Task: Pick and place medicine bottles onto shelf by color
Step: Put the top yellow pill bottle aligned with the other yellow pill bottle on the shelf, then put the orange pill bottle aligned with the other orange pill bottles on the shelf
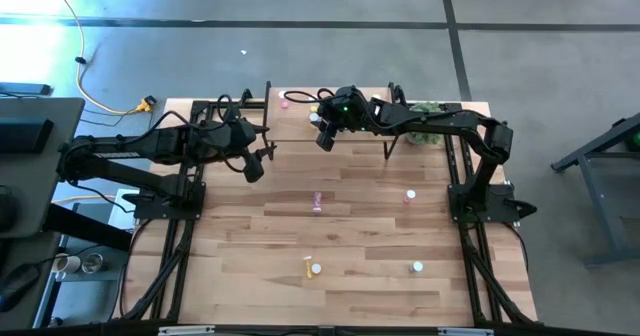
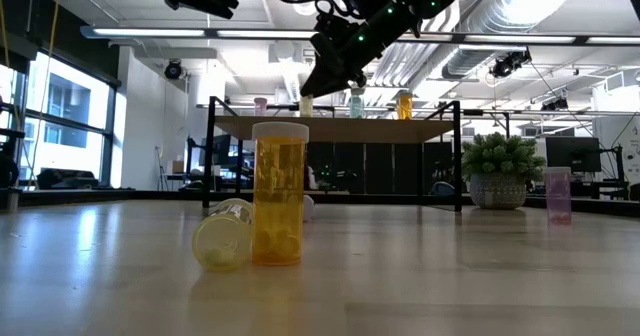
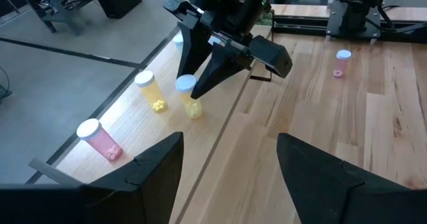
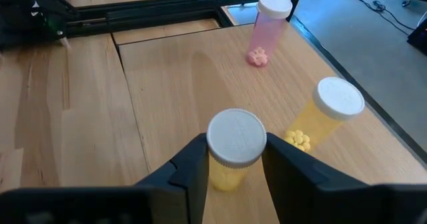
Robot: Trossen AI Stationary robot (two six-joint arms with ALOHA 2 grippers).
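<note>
right gripper (image 4: 230, 164): standing over the shelf (image 4: 173, 84), its fingers flanking a yellow bottle (image 4: 233, 147) narrowly; whether they are pressing it i cannot tell
left gripper (image 3: 230, 167): hanging wide apart, holding nothing, at nine o'clock of the right gripper
shelf: light wood, sitting at twelve o'clock on the table (image 1: 350, 236); another yellow bottle (image 4: 327, 117) and a pink bottle (image 4: 267, 31) are standing on it
table: white-capped bottles are lying scattered toward six o'clock
room: ducts are showing overhead
</note>
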